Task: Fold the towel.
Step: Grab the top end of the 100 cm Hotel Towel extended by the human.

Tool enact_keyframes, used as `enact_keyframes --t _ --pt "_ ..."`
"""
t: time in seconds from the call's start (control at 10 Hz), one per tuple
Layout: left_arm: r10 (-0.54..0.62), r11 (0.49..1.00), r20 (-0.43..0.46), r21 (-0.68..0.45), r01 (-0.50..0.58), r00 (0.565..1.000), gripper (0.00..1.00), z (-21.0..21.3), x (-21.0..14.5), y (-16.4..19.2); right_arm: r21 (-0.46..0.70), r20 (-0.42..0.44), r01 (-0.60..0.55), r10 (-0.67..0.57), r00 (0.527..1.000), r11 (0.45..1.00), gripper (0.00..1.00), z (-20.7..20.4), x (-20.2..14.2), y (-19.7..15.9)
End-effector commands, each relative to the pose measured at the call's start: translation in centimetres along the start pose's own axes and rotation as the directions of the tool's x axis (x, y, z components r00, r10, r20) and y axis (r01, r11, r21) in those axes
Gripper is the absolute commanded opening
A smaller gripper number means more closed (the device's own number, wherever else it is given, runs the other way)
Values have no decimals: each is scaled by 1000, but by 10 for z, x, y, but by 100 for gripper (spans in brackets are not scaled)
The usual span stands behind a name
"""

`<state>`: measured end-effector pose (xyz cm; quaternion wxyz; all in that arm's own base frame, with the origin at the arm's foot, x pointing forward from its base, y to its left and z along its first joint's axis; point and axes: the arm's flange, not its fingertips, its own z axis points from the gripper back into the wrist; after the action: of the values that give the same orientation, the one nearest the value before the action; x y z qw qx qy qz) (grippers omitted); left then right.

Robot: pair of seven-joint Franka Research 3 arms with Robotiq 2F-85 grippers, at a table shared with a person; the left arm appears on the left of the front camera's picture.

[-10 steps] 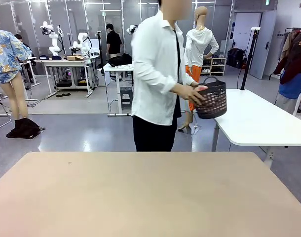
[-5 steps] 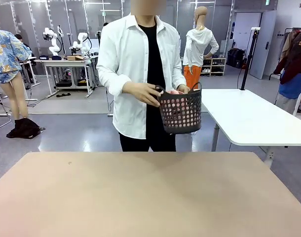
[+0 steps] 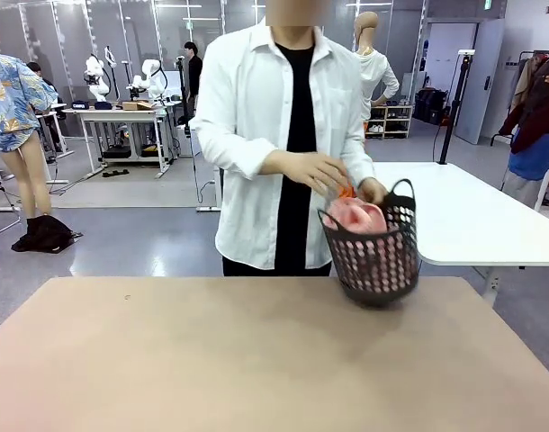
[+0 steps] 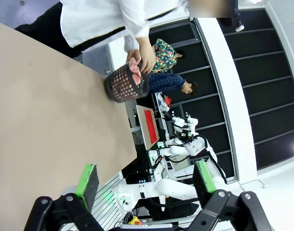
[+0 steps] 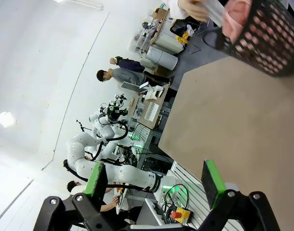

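Risks first. The towel (image 3: 355, 216) is bunched up inside the dark perforated basket (image 3: 378, 265), well ahead of both grippers and out of their reach, so there's nothing to fold yet. If an arm goes in early, it could meet the person's hand (image 3: 321, 171) poised right over the cloth. It could also knock the basket, which looks tilted at the far edge of the table (image 3: 166, 360); can't tell if it's fully set down. If the towel lands in a heap, corners prob. end up hidden, which means a bad grasp, two layers pinched and a crooked fold. Terry is limp & grippy, so it'd likely drag and wrinkle on the tabletop rather than slide flat.

Pose:
- **Left gripper** (image 4: 144, 168): jaws fully apart, nothing btw the green pads, hanging over bare tabletop. The basket w/ pink cloth is far ahead of its fingertips.
- **Right gripper** (image 5: 154, 166): same, released and empty. The basket is far ahead and off to one side of its fingers.
- **Person:** one hand above the towel w/ fingers curled toward it, the other hand (image 3: 373, 191) on the basket's rim by the handle.
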<state>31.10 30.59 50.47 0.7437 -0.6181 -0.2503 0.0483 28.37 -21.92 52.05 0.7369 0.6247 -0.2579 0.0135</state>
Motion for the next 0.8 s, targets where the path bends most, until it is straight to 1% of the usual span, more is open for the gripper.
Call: enact_keyframes --t 0.0,0.7 --pt "-2 1000 -9 -3 1 1000 100 0 -3 -2 11 6 -11 11 1000 1000 100 0 1 0" --pt "-2 1000 -9 -3 1 1000 100 0 -3 -2 11 6 -11 11 1000 1000 100 0 1 0"
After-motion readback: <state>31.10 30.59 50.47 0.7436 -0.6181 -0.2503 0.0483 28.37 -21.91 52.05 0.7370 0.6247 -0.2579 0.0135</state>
